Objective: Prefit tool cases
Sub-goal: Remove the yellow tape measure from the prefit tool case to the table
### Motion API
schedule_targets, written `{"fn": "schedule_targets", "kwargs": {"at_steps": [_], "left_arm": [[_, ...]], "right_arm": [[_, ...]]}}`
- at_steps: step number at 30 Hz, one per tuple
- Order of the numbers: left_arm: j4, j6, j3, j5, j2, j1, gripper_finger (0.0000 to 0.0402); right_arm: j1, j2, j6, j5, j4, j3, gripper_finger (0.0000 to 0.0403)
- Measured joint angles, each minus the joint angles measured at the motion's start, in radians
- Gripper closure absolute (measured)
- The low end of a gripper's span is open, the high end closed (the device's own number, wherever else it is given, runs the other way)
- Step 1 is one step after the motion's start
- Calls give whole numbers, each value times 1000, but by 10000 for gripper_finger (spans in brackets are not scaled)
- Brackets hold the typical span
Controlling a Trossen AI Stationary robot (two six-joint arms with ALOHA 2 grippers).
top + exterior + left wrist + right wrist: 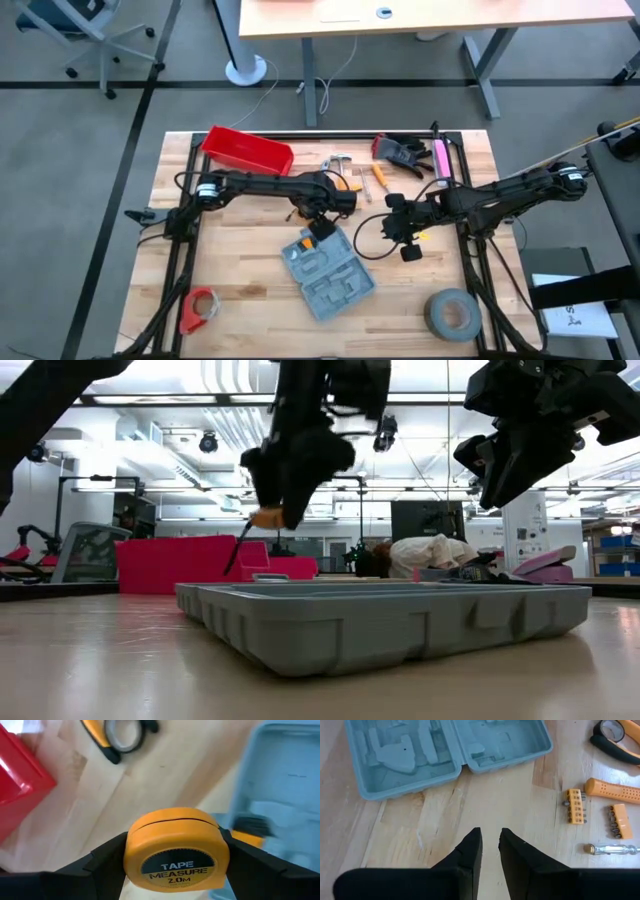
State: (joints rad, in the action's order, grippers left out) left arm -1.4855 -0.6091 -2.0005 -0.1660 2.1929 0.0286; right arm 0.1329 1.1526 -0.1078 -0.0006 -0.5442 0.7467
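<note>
The grey-blue tool case (pixel 330 272) lies open on the wooden table, its moulded recesses facing up; it also shows in the right wrist view (pixel 420 755) and the low view (pixel 380 625). My left gripper (pixel 320 220) hangs over the case's far left corner, shut on an orange tape measure (pixel 175 850). My right gripper (pixel 405 240) hovers to the right of the case, slanting down, its fingers (pixel 470 850) a narrow gap apart with nothing between them. My left gripper pinches the tape measure between its two fingers, one on each side of the round rim (pixel 131 857). The printed face is turned toward the wrist camera. The fingers come from above, pointing steeply down. The tape measure is lifted clear of table and case (pixel 265 517).
A red bin (pixel 247 150) stands at the far left. Pliers (pixel 340 165), orange screwdrivers (pixel 378 178), bit holders (pixel 575 805), black gloves (pixel 405 152) and a pink tool (pixel 441 160) lie beyond the case. A grey tape roll (pixel 452 313) sits near right, a red item (pixel 200 310) near left.
</note>
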Motion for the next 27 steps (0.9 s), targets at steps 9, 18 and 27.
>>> {"fn": "schedule_targets", "kwargs": {"at_steps": [9,18,27], "left_arm": [[122,74,124,-8,-10,72,127],[237,153,218,17,-21,138,127],[329,182,359,64,-29,176,126]], "right_arm": [[0,0,3,-7,1,0,342],[0,0,17,-10,2,0,351],[0,0,33,-10,4,0,339]]}}
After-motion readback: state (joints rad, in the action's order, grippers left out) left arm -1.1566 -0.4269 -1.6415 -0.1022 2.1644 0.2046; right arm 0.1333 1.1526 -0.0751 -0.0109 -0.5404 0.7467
